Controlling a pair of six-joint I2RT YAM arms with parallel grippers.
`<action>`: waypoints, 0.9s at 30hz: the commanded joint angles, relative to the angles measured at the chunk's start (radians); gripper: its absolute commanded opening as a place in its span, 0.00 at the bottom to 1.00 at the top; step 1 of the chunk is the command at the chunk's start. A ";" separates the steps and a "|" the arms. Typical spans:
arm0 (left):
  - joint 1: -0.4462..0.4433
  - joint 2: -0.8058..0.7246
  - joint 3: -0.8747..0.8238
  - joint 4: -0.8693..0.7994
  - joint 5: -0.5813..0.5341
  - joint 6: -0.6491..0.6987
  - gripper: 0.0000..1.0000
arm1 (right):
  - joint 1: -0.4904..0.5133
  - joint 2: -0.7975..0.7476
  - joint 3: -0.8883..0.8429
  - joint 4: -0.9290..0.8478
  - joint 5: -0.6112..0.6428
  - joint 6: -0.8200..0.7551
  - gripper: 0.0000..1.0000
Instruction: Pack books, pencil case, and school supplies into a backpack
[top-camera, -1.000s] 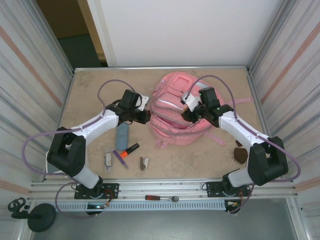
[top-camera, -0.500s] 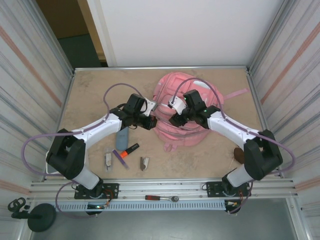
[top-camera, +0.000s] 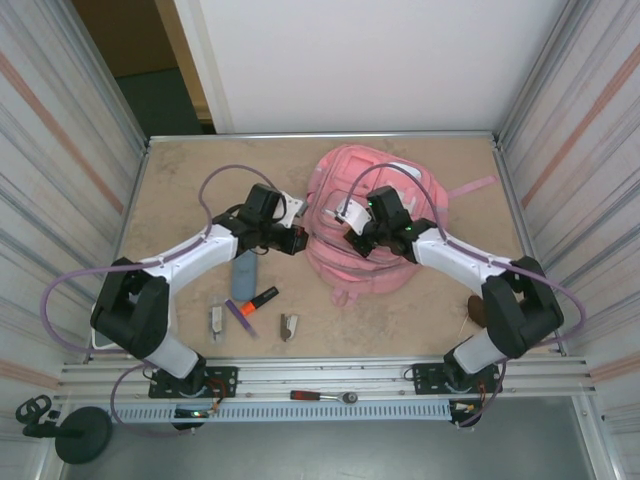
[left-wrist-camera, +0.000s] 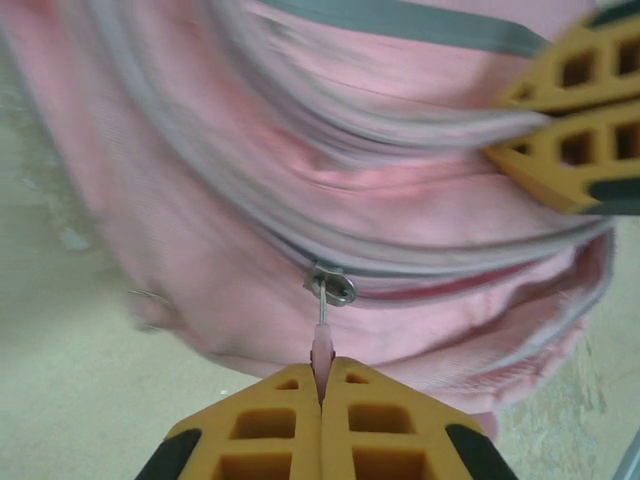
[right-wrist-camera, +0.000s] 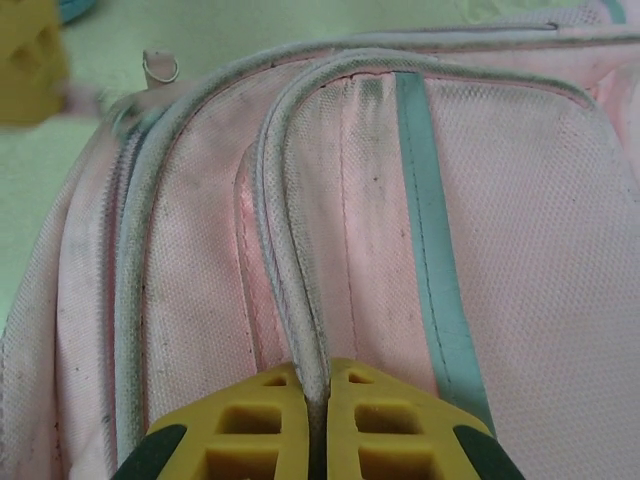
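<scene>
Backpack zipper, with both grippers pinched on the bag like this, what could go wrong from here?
The left gripper pinches only the end of the thin pink zipper tab, so it may slip out under a pull. The right gripper holds just a narrow piped seam of the backpack; if that slips, the bag could drag instead of unzipping. The grippers sit close together and might bump.

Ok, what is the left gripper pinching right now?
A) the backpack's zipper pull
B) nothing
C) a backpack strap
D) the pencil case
A: in the left wrist view the left gripper is shut on the pink zipper pull of the backpack.
</scene>
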 joint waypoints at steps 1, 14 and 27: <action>0.067 -0.013 0.027 0.015 -0.028 0.030 0.00 | -0.055 -0.094 -0.064 -0.048 -0.040 -0.052 0.00; 0.113 0.400 0.383 0.055 -0.071 -0.023 0.02 | -0.128 -0.089 -0.014 0.038 -0.282 -0.022 0.00; 0.126 0.077 0.090 0.105 -0.229 -0.082 0.49 | -0.200 -0.082 0.088 0.031 -0.297 0.207 0.00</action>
